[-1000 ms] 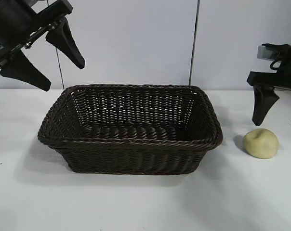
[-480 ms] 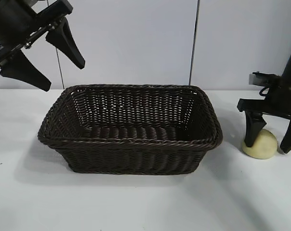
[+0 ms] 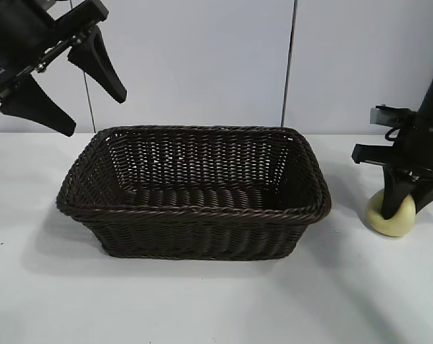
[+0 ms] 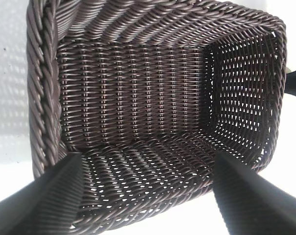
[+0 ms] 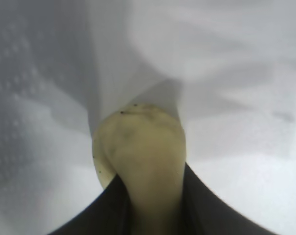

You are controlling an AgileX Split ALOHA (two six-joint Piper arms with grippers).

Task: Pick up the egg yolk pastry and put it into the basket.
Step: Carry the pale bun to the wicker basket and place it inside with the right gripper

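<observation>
place: probably a lab test bench | cues: bare white table point(image 3: 202, 301), plain panelled wall point(image 3: 202, 64)

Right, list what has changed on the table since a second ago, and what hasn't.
The right gripper came down from above and behind the egg yolk pastry, straddled it, then closed its fingers on it; the right wrist view shows the pastry squeezed between them. The pastry still appears to rest on the table, right of the basket. The basket has not moved, and the left gripper still hangs open above its left end.
</observation>
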